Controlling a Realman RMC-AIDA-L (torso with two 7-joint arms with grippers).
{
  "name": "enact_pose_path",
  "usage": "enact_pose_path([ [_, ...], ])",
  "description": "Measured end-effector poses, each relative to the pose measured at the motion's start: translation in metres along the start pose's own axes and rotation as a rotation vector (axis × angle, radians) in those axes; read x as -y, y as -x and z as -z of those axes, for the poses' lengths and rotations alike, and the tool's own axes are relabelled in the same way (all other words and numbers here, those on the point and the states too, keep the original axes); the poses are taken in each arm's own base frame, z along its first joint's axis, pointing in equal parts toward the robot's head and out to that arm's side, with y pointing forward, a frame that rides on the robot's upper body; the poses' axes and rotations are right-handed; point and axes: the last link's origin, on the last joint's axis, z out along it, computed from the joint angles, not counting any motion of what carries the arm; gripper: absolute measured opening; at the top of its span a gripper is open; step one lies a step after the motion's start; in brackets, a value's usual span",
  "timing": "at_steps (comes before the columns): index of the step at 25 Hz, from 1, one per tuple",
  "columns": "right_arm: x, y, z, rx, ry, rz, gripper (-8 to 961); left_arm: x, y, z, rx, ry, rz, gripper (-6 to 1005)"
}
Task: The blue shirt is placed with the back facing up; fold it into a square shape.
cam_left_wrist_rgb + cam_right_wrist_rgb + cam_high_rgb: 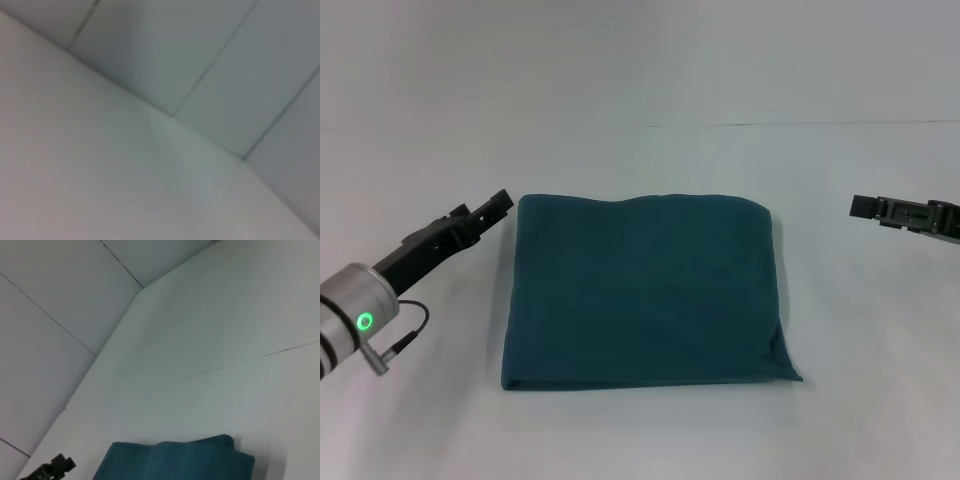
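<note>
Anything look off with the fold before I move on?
Mostly tidy: the blue shirt lies as a rough square on the table. Only its near corner on the robot's right sticks out as a small point, and the far edge is slightly wavy. Left tool and right tool sit clear.

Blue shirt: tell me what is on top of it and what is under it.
Nothing lies on the blue shirt; the left gripper and right gripper hang apart beside it. It rests on the white table. Its folded-under layers are hidden.

Silver left wrist with green ring light, black cable, black tool (492,208).
</note>
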Motion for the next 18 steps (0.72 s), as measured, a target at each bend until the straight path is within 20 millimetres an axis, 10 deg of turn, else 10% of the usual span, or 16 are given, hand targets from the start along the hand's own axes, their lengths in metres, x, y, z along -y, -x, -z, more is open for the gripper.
enact_pose_path([
  [18, 0.001, -0.005, -0.002, -0.008, -0.006, 0.0, 917, -0.024, 0.01, -0.035, 0.165, 0.024, -0.144, 780],
])
